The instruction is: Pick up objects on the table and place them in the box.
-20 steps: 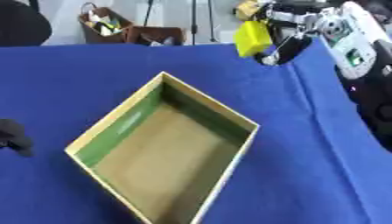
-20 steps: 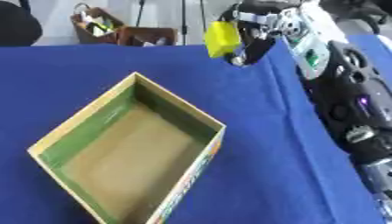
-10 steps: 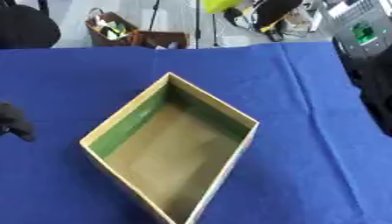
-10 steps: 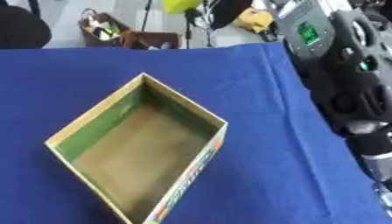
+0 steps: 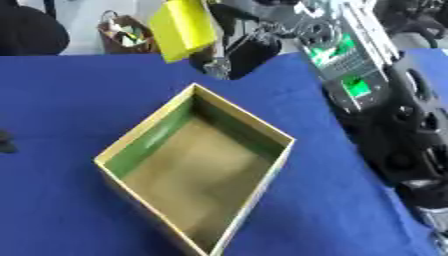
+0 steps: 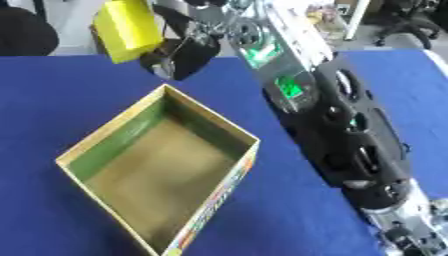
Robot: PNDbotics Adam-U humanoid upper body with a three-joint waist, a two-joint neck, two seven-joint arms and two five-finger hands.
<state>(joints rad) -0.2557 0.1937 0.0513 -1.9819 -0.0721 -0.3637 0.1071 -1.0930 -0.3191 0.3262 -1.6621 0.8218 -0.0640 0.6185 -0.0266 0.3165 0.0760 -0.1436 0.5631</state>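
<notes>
A yellow block hangs in the air above the far corner of the box, held by my right hand, whose fingers are curled round it. The open cardboard box with green inner walls lies askew on the blue table; nothing shows inside it. My right arm stretches in from the lower right across the table. Only a dark bit of my left hand shows at the left edge of the left eye view.
The blue tablecloth covers the whole work surface. Beyond the far edge stands a brown basket with small items, and a dark shape at the upper left.
My right hand has carried the yellow block leftward, nearer the box's far corner. The whole picture has shifted too, so the camera has moved.
</notes>
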